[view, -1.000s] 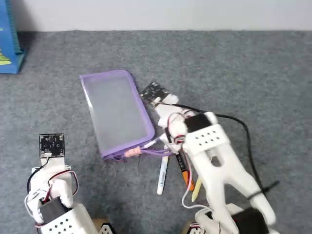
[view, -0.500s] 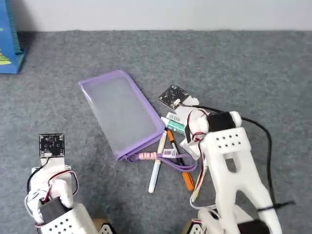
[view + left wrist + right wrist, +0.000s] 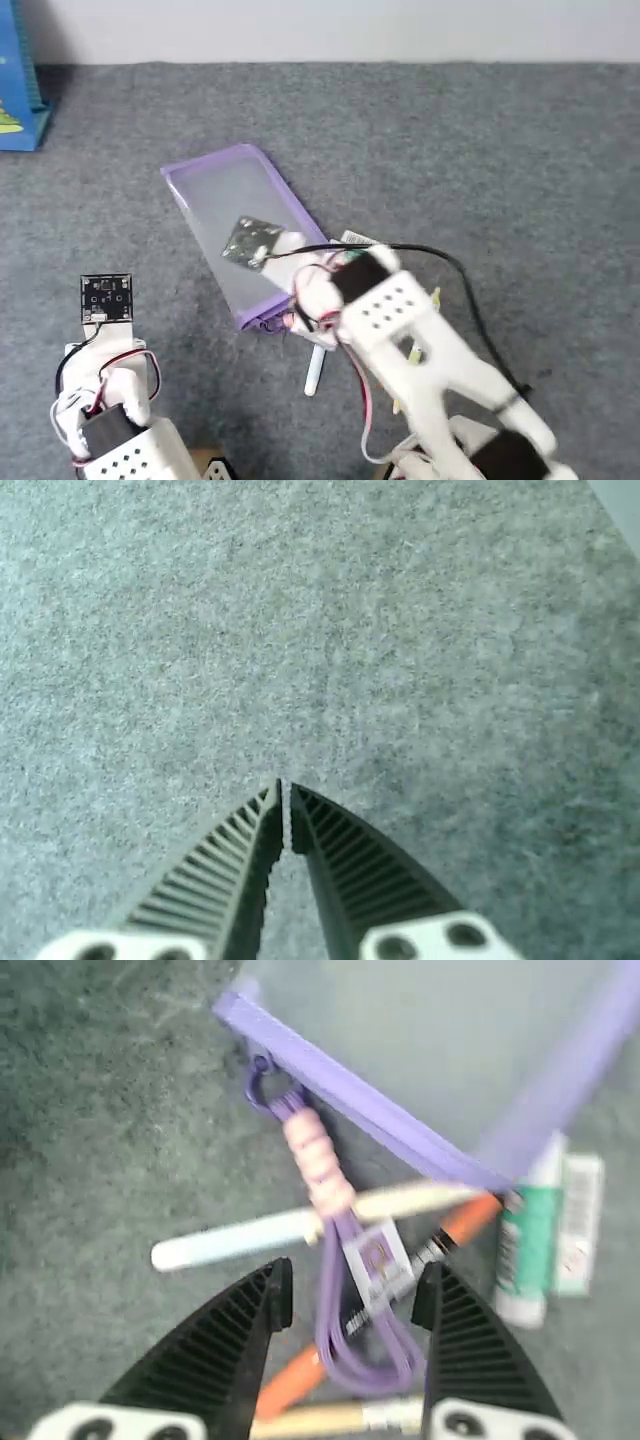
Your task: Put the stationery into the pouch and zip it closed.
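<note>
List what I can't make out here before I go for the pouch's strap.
1. Pens: in the high view the right arm covers most of them.
2. Pouch zipper, open or shut: hidden by that arm in the high view, blurred in the right wrist view.
3. Green tube: its label is too blurred to read in the right wrist view.

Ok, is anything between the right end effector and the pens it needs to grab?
Yes: the purple strap lies across the white pen and orange pen, directly below the open right end effector.
</note>
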Tool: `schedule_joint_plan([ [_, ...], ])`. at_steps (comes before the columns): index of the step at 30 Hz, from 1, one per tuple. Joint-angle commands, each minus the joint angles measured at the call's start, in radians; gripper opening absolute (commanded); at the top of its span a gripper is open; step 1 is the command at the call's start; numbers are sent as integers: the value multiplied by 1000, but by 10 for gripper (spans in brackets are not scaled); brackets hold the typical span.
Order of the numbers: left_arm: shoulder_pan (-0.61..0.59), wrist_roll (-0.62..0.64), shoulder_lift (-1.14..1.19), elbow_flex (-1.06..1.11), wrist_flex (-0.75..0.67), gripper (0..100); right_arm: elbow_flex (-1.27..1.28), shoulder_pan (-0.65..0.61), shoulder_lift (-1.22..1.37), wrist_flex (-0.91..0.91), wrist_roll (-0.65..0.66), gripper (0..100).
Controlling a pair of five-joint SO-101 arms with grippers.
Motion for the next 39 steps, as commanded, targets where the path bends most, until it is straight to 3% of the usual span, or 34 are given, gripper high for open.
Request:
schedule_joint_plan([
  [1,3,-9,-8,-10,-2,13,-9,-35,114,-85,-2,198],
  [19,3,-9,-8,-10,-2,13,-8,-62,371,-271,-6,195],
  [25,3,-9,-8,-10,-2,13,-9,-62,387,-271,0,9],
  [28,5,-5,-8,-13,-3,13,-23,-62,387,-246,-8,9],
  [34,8,-3,-8,-85,-2,13,-35,-62,263,-160,-9,9],
  [39,127,18,-8,-124,3,73,-5,-39,54,-143,-74,9],
])
